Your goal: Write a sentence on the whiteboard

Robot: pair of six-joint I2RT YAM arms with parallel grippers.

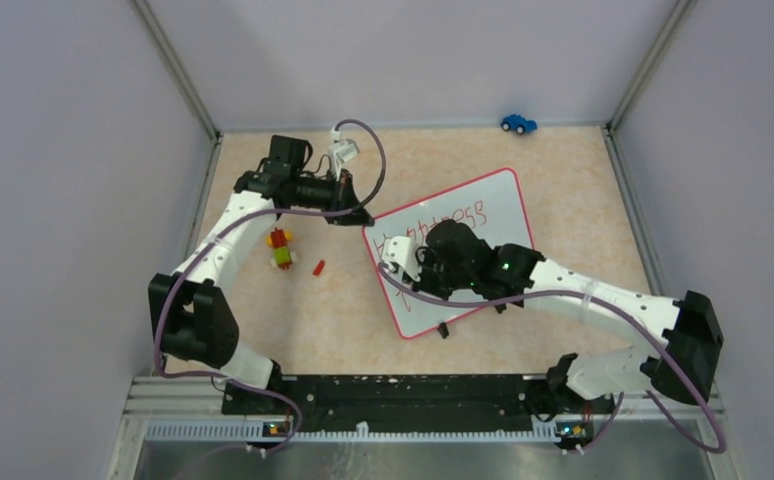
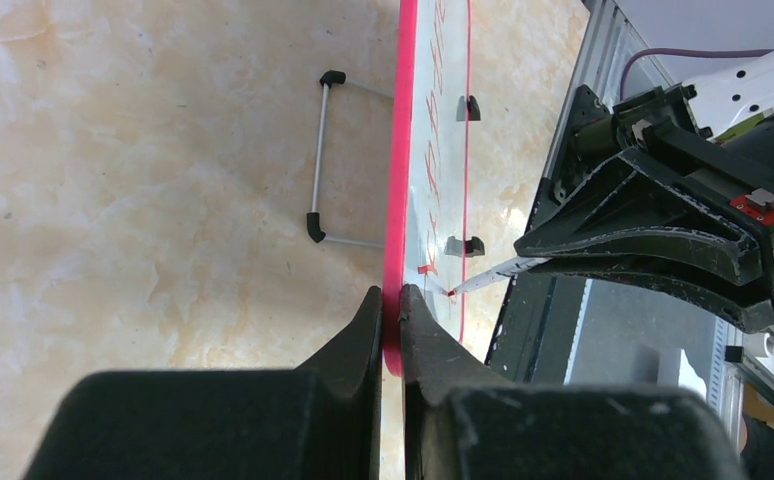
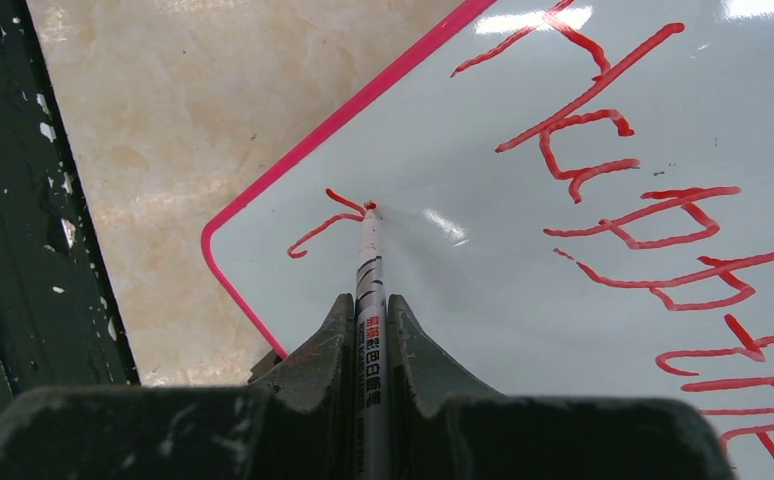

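The whiteboard [image 1: 498, 228] lies tilted on the table, white with a pink frame. The sentence [image 1: 448, 215] is red handwriting along its upper part; in the right wrist view the sentence [image 3: 643, 215] runs down the right side. My left gripper [image 1: 363, 218] is shut on the board's pink edge [image 2: 399, 200] at its left corner, the frame pinched between the jaws [image 2: 391, 295]. My right gripper [image 1: 395, 255] is shut on a grey marker [image 3: 370, 290]. The marker's red tip touches the board beside a short fresh red stroke [image 3: 323, 225] near the rounded corner.
A blue toy car [image 1: 518, 123] sits at the back wall. A red, yellow and green brick toy [image 1: 281, 248] and a small red piece [image 1: 318, 267] lie left of the board. A wire stand [image 2: 318, 160] shows behind the board. A black rail [image 1: 393, 395] runs along the near edge.
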